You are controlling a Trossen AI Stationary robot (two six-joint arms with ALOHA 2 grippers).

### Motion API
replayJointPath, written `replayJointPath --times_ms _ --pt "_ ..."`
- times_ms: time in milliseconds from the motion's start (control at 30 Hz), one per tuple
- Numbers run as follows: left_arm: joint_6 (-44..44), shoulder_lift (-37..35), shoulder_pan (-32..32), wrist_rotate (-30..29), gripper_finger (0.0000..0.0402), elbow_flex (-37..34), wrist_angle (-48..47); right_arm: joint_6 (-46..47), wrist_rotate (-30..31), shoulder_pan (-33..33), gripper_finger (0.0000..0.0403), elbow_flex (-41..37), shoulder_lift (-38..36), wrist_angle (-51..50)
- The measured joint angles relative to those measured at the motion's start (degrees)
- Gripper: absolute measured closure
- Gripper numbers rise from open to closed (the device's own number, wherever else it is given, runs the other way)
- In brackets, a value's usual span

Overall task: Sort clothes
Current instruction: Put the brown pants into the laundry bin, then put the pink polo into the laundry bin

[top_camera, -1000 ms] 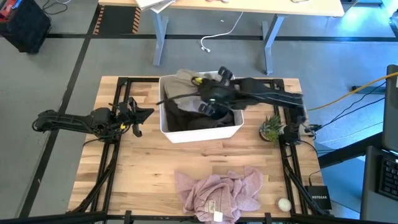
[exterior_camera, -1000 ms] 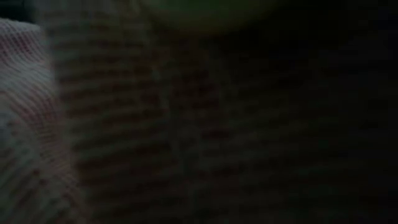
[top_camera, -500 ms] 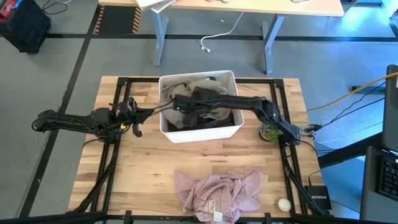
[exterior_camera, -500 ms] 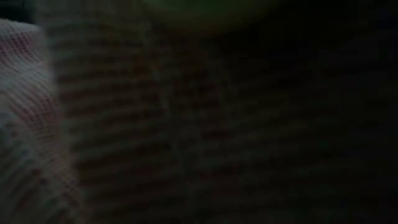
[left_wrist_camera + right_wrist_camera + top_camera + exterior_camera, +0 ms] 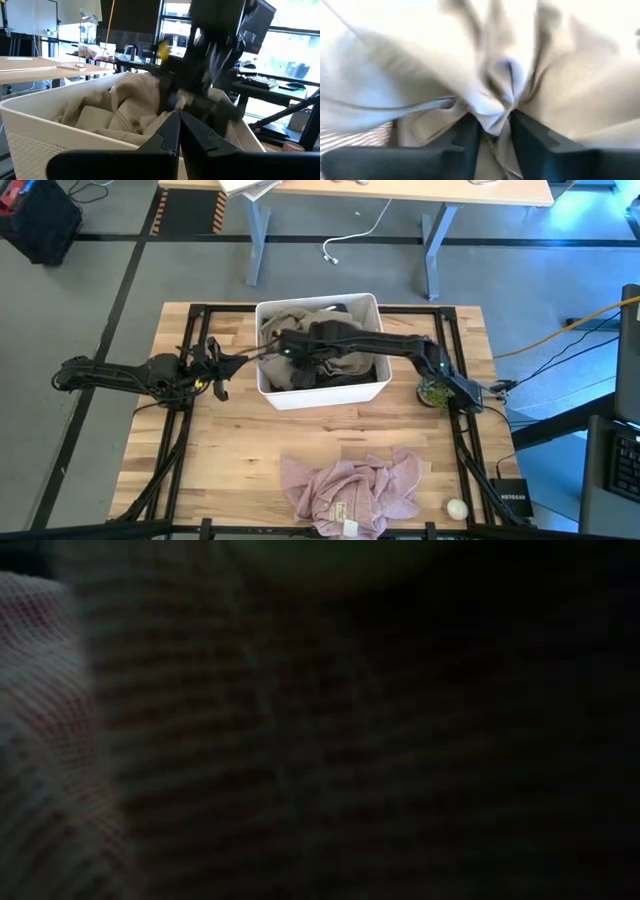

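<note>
A white bin [image 5: 325, 390] stands at the table's far middle and holds olive-khaki [image 5: 300, 320] and dark [image 5: 345, 365] garments. My right gripper [image 5: 288, 350] reaches from the table's right into the bin's left part and is shut on the olive-khaki garment [image 5: 560, 80]. My left gripper [image 5: 225, 365] is shut and empty just left of the bin's left wall [image 5: 60, 140]. The mottled pink garment [image 5: 350, 485] with a white label lies spread at the table's near edge. It also covers the low view [image 5: 60, 740]. My right gripper pinches a raised fold of the olive-khaki garment [image 5: 496, 112] between its two fingers [image 5: 462, 135]. The fingers come down into the bin, slanting from the table's right. The rest of the garment lies slack in the bin around the fingers.
A small potted plant [image 5: 435, 390] stands right of the bin under my right arm. A white ball [image 5: 457, 507] and a black box [image 5: 512, 502] lie at the near right corner. Bare wood shows between the bin and the pink garment.
My right gripper has gone toward the table's left edge and down into the bin's left part, then kept still over the olive-khaki garment. The clothes in the bin have shifted under it.
</note>
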Motion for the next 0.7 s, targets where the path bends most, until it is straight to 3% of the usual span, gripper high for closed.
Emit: replayJointPath --times_ms 300,467,700 --pt "-0.2 0.0 0.0 0.0 0.0398 0.0 -0.2 2.6 2.4 2.3 0.0179 0.1 -10.7 0.8" --pt "-0.2 0.0 0.0 0.0 0.0398 0.0 -0.2 6.0 0.7 7.2 0.0163 0.2 -16.1 0.5" --pt "-0.5 0.0 0.0 0.0 0.0398 0.0 -0.2 7.0 -3.4 22.5 0.0162 -0.4 -17.2 -1.5"
